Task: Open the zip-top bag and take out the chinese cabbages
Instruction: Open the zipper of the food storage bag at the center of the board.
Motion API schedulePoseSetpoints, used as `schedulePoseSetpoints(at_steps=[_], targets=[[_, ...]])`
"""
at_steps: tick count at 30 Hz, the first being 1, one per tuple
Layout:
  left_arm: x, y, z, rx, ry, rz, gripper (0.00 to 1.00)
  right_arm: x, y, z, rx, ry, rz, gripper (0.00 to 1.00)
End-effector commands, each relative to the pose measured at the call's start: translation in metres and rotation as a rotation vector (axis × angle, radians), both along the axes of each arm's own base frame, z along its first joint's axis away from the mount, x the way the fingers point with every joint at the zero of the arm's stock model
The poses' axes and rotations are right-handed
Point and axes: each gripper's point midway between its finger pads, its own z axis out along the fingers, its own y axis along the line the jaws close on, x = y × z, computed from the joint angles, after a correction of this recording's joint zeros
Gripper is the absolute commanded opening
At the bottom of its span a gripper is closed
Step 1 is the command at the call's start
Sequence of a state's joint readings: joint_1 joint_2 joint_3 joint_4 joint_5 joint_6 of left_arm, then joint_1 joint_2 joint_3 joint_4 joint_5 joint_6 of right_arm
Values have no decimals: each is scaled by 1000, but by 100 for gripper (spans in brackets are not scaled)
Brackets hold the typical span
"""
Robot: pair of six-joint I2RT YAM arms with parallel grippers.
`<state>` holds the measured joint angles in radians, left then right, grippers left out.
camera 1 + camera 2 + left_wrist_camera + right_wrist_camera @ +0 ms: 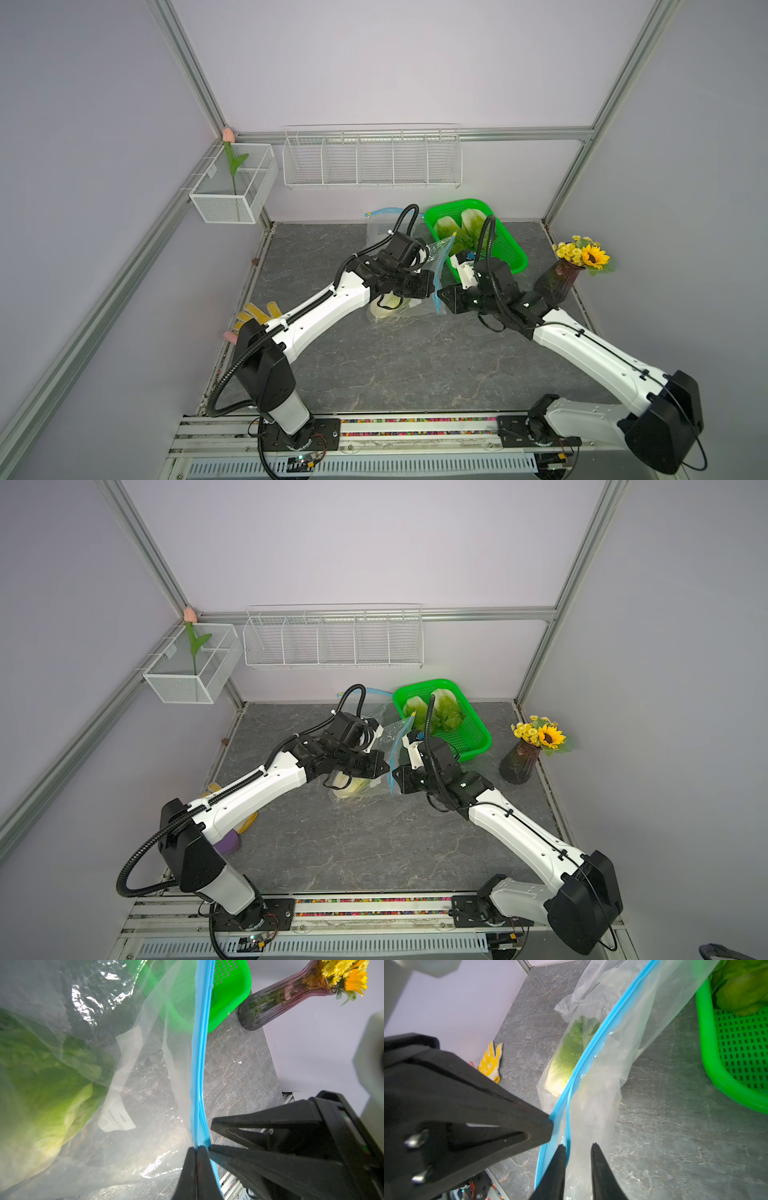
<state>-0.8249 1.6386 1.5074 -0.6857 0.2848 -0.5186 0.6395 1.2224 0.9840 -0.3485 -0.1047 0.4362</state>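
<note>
A clear zip-top bag (pixel 415 305) with a blue zip strip (pixel 200 1043) lies mid-table, its mouth lifted between my two arms. One chinese cabbage (pixel 52 1105) lies inside it, also seen through the plastic in the right wrist view (pixel 566 1059). Two more cabbages (pixel 446 226) (pixel 446 708) lie in the green basket (pixel 515 257). My left gripper (pixel 196 1148) is shut on the blue strip. My right gripper (pixel 578 1146) faces it across the strip, jaws a little apart with the bag's clear side between them.
A dark vase of yellow flowers (pixel 557 280) stands right of the basket. A second clear bag (pixel 380 228) lies behind the left arm. A yellow glove (pixel 491 1061) lies at the table's left edge. A wire shelf (pixel 372 160) and a mesh box with a tulip (pixel 235 166) hang on the walls.
</note>
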Motion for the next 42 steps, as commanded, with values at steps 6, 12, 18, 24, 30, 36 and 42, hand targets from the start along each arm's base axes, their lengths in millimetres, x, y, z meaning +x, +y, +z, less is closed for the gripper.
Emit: schedulePoseSetpoints(at_steps=[6, 12, 18, 24, 30, 36, 42], targets=[[7, -7, 6, -33, -1, 9, 0, 5, 1, 8, -22, -28, 3, 18], [7, -9, 7, -39, 3, 9, 0, 9, 8, 12, -5, -36, 11, 32], [7, -8, 6, -35, 4, 11, 0, 11, 11, 8, -10, -24, 17, 28], [8, -8, 5, -33, 2, 17, 0, 11, 5, 8, -28, -28, -5, 7], [12, -11, 4, -44, 5, 31, 3, 8, 13, 20, 45, -64, 29, 7], [17, -12, 0, -25, 9, 49, 10, 7, 13, 22, 59, -63, 26, 7], [22, -12, -2, -9, 4, 66, 0, 7, 8, 19, 33, -64, 12, 7]])
